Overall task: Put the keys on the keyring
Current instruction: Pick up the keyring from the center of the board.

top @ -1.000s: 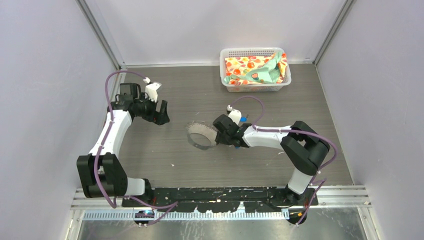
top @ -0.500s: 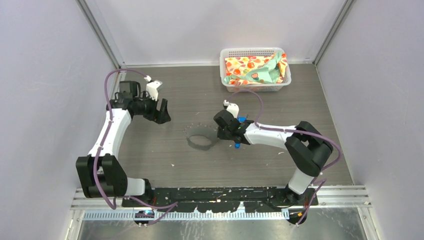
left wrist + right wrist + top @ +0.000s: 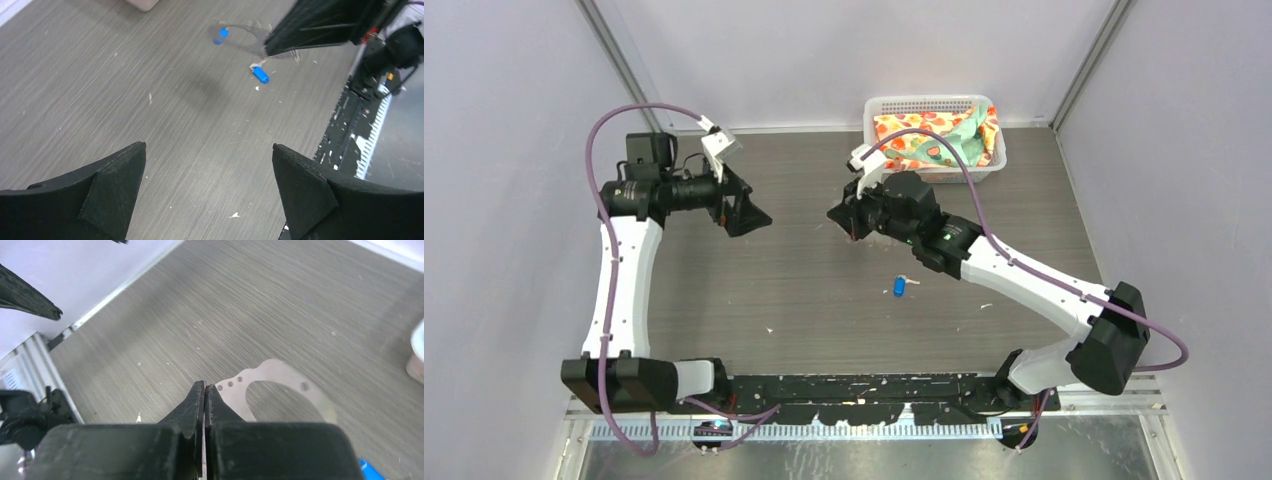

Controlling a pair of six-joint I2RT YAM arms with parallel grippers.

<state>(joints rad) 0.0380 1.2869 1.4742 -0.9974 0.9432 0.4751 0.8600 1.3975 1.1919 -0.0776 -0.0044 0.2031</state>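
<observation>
— over the table, in the top view, your right gripper (image 3: 849,222) hangs raised off the wood, and your left gripper (image 3: 746,215) faces it with jaws wide apart. 1 blue key (image 3: 900,286) lies on the table beside the right arm, on its near side. the keyring is too thin to make out from up here.

— left wrist next: you see the keyring (image 3: 235,45) pinched at 1 edge by the right gripper, its free end reaching toward the basket side. a second blue key (image 3: 220,35) sits at that free end. whether it's threaded on or only behind the loop, you can't tell.

— right wrist: jaws together, clamped on the keyring's (image 3: 272,367) rim. that's a thin bite, so i'd judge a knock from the left gripper could twist the loop or flick it loose.

— room looks fine: bare table between the arms, the white basket (image 3: 934,135) at the far edge, walls well apart. mind the loose key if you come down.
</observation>
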